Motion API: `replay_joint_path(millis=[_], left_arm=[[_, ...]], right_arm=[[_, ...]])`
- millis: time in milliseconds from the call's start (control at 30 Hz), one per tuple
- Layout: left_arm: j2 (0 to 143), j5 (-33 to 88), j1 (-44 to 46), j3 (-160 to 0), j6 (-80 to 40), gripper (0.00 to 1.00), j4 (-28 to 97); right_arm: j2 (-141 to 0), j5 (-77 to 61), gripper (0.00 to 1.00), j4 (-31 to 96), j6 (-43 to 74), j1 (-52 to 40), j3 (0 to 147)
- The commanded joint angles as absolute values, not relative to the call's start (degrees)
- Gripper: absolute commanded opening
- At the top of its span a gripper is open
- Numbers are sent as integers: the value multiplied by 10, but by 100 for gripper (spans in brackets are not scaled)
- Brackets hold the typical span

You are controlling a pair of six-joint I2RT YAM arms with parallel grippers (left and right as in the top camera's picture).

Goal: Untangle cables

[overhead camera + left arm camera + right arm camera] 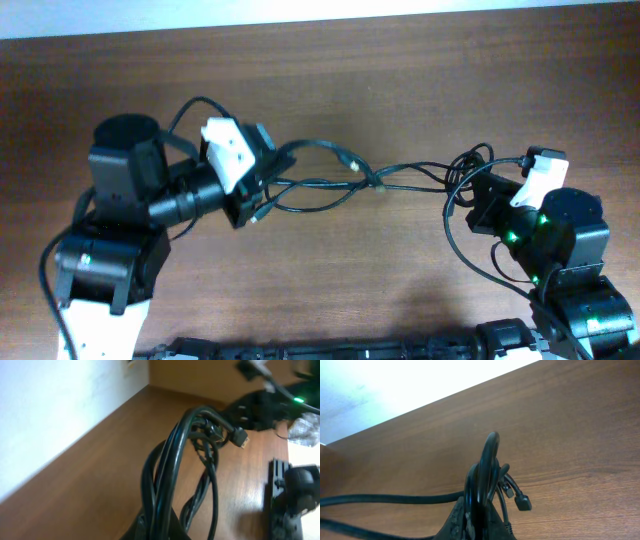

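Note:
The cables (330, 185) are thin black cords strung across the wooden table between my two grippers, with a knot (376, 180) near the middle. My left gripper (250, 200) is shut on one end of the bundle. In the left wrist view the cords (170, 475) rise from the jaws into a loop, and a small plug (240, 438) sticks out at the top. My right gripper (480, 205) is shut on the other end. In the right wrist view a loop (489, 467) stands up from the jaws, with an angled plug (522, 503) hanging beside it.
The brown wooden table (330, 280) runs back to a white wall. In the left wrist view the right arm (260, 405) shows at the far side, with a black arm base (292, 492) at the right edge. A thicker arm wire (470, 255) curves beside the right arm.

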State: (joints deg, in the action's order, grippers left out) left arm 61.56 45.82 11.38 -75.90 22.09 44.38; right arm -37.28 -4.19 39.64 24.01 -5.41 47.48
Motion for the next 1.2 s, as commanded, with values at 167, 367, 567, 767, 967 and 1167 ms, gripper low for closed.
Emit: replay_joint_path(millis=[167, 367, 567, 767, 967, 1167], left_arm=[[633, 212, 97, -766, -43, 0, 428], [633, 212, 97, -766, -67, 0, 418], [633, 298, 97, -766, -68, 0, 424], [634, 103, 97, -766, -197, 0, 439], [634, -4, 97, -766, -246, 0, 459], [634, 13, 97, -766, -246, 4, 477]], right_arm=[[-375, 31, 4, 401, 229, -44, 479], [-375, 30, 4, 402, 229, -44, 479], [-375, 30, 4, 401, 229, -44, 479], [-375, 30, 4, 400, 229, -44, 479], [-375, 30, 4, 401, 229, -44, 479], [-375, 26, 4, 397, 229, -44, 479]])
